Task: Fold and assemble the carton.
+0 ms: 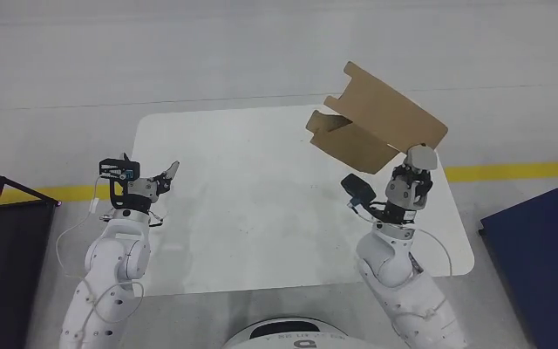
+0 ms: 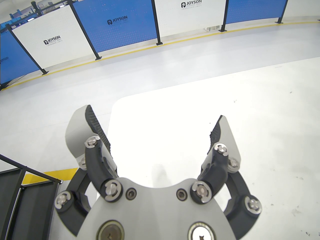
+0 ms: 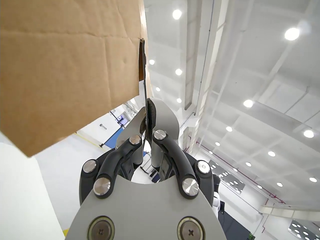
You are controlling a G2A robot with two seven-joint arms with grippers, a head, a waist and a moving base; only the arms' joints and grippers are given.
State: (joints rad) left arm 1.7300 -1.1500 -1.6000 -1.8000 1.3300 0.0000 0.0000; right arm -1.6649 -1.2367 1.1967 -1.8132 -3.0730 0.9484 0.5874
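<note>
You have the white table (image 1: 261, 201) before you, and the brown cardboard carton (image 1: 375, 122) is held tilted in the air above the table's far right corner. Your right gripper (image 3: 147, 112) pinches the carton's lower edge, over the table's right side. Your left gripper (image 2: 155, 117) hovers above the table's left edge, fingers spread wide

Location type: industrial hall, laid out as a fenced work cell.

Indicators:
- A smooth light-grey floor (image 2: 175, 76) is marked with a yellow line (image 2: 190, 38).
- Blue and white partition panels (image 2: 112, 23) are mounted between black posts (image 2: 154, 11) and stand along the yellow line.
- A high ceiling (image 3: 250, 58) carries structural beams and rows of round lamps (image 3: 292, 34).
- A white work table (image 1: 261, 227) stands on the open floor, well apart from the panels.
</note>
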